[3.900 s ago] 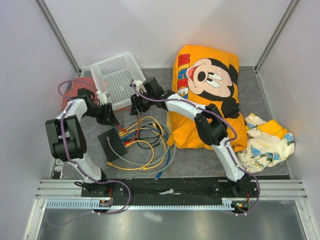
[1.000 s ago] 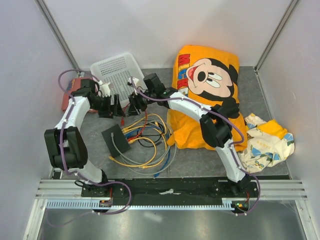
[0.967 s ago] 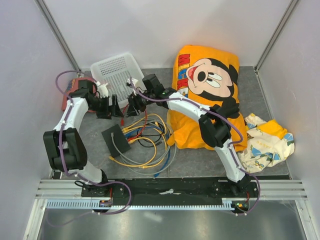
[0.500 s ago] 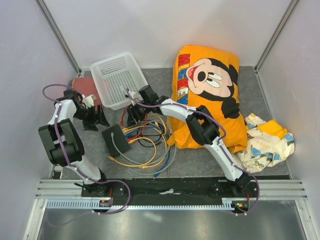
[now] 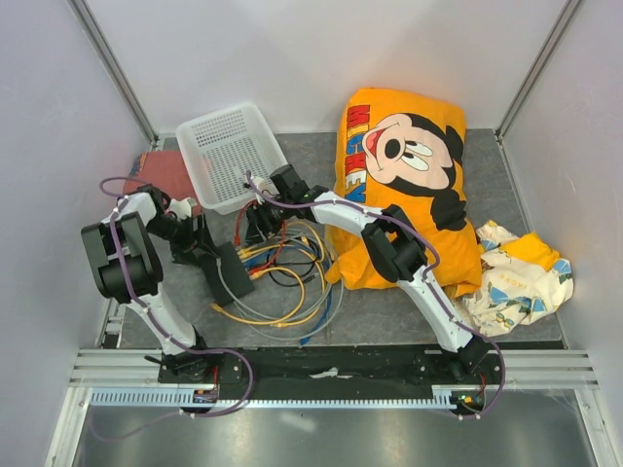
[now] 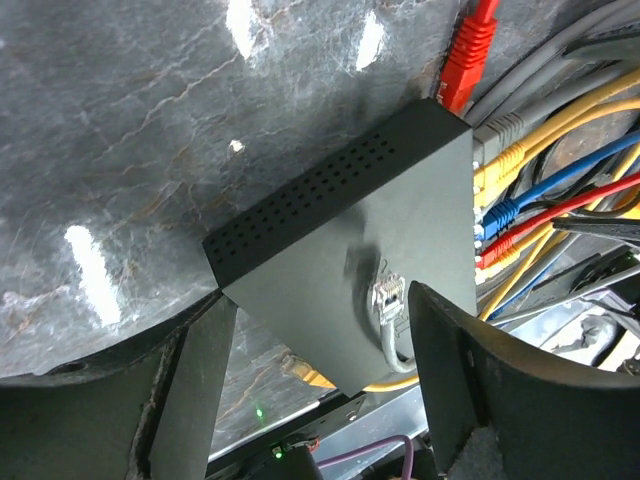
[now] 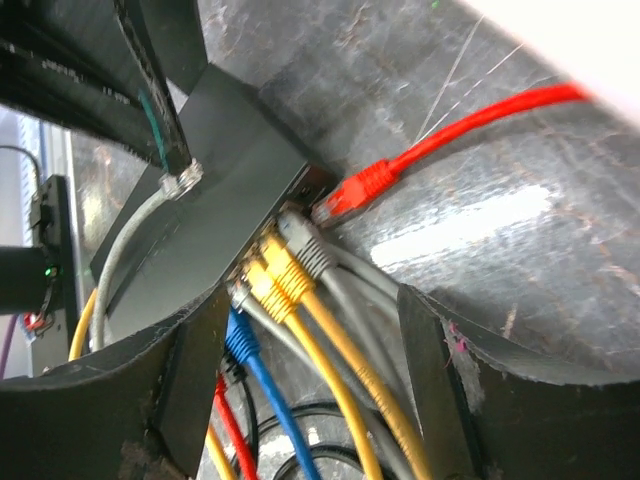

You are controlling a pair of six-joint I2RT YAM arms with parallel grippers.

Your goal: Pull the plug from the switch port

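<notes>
Left gripper has come in over the switch, jaws spread empty; right gripper, also open and empty, is beside it at the port side.

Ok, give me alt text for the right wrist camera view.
The open right gripper is beside the black switch, where grey, yellow and blue cables sit plugged in a row. A red plug lies at the row's end, seemingly just outside its socket.
</notes>
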